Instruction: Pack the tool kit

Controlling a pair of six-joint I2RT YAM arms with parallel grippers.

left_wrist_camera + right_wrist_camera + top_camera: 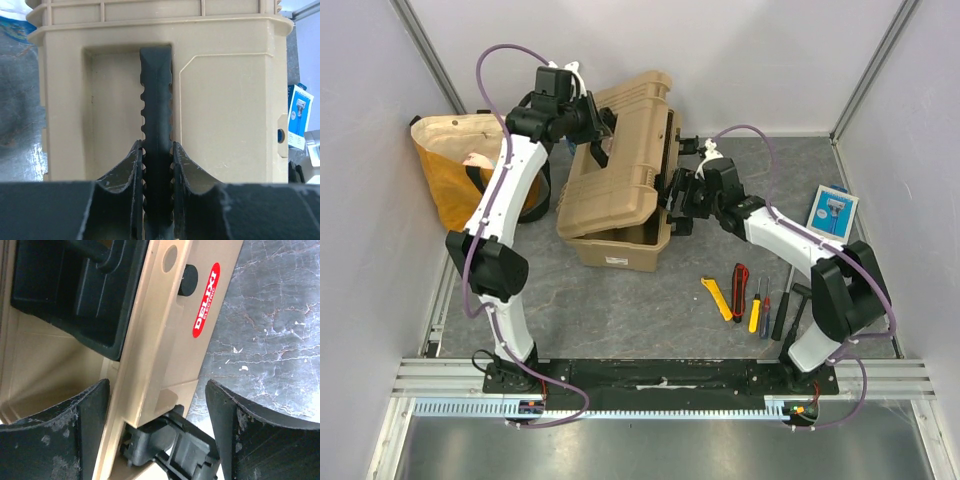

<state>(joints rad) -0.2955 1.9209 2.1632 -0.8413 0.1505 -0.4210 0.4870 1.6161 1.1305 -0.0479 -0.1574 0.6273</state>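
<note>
Tan ribbed plastic toolbox (620,170), upper centre, looks stiff, heavy: your left gripper (156,147) clamps its black handle (156,85); right gripper (157,390) straddles the rim (150,355), fingers spread.

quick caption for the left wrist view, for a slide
Left gripper clamped on the black handle of the tan toolbox lid

A: Interior of the toolbox (620,255), top view?
B: Mostly hidden beneath the lid (620,160).
A: The handle (156,90), left wrist view?
B: Lower end leaves the frame between the fingers (122,180) of the left gripper (156,145).
A: The latch (172,450)?
B: Cut off at the bottom edge.
</note>
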